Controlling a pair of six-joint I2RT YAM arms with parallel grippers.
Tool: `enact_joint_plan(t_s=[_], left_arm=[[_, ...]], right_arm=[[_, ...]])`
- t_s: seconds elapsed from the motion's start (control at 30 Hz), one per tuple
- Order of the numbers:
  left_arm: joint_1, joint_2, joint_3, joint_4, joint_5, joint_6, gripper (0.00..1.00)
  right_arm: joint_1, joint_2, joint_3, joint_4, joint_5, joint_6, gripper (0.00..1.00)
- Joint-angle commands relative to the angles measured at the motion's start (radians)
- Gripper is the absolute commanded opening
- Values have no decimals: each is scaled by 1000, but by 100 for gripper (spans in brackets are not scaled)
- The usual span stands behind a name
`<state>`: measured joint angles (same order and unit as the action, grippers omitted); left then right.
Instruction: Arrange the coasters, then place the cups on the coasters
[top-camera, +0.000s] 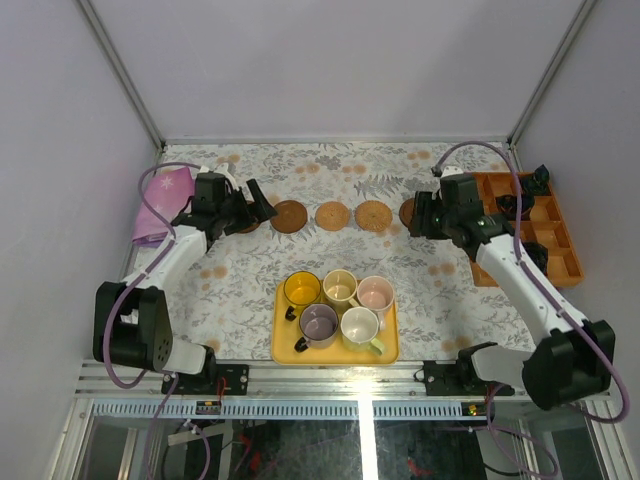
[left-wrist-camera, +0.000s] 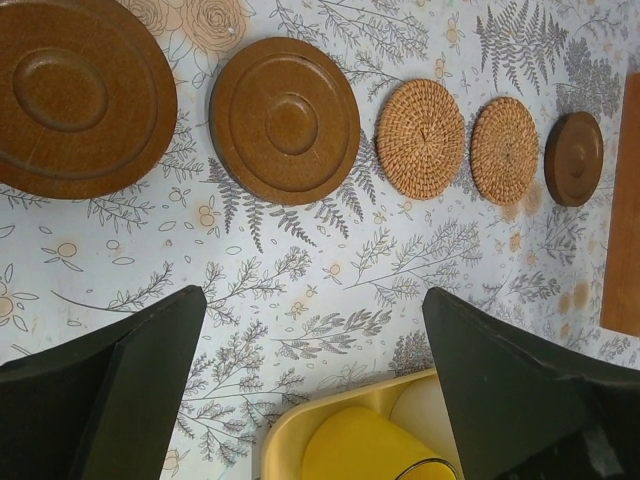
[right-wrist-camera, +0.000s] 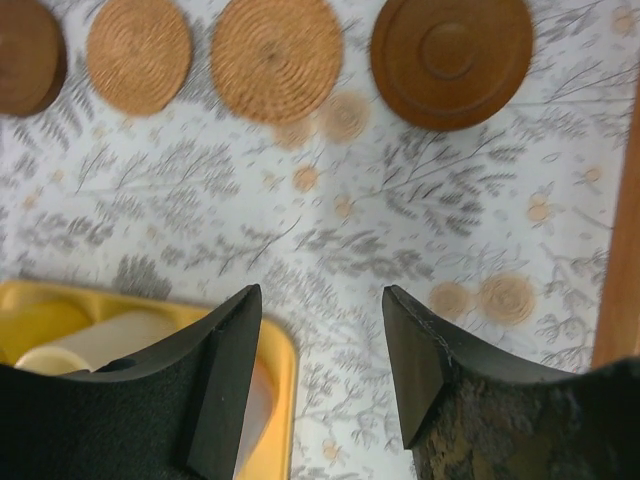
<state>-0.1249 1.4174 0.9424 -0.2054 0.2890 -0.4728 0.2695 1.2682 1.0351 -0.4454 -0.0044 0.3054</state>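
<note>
Five coasters lie in a row across the far half of the table: dark brown (left-wrist-camera: 75, 95), dark brown (top-camera: 288, 216), tan woven (top-camera: 332, 215), tan woven (top-camera: 373, 215) and dark brown (right-wrist-camera: 450, 60). My left gripper (top-camera: 255, 210) hovers open over the left end of the row, nothing between its fingers (left-wrist-camera: 150, 380). My right gripper (top-camera: 420, 215) stands open and empty at the right end, partly covering the last coaster in the top view. The cups, yellow (top-camera: 301, 289), cream (top-camera: 339, 288), pink (top-camera: 375, 294), purple (top-camera: 318, 323) and pale green (top-camera: 360, 326), stand on a yellow tray (top-camera: 283, 352) at the near middle.
An orange divided tray (top-camera: 560, 262) with small black objects sits at the right edge, close to my right arm. A pink-purple cloth (top-camera: 165, 200) lies at the far left. White walls enclose the table on three sides.
</note>
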Motion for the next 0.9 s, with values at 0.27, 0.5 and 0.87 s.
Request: enact_joint_plan(t_s=[0.27,0.5,0.87], left_arm=[[-9,-23,-12,43,6,31,91],[-9,-2,-7,30,0,42,92],[-13,6,-7,39,-19,33,93]], right_arm=[[182,-256,-136,-239,-111,107,64],[233,-385,-180,-312,-210,203,77],[273,-377,-232,-343,-201,198,75]])
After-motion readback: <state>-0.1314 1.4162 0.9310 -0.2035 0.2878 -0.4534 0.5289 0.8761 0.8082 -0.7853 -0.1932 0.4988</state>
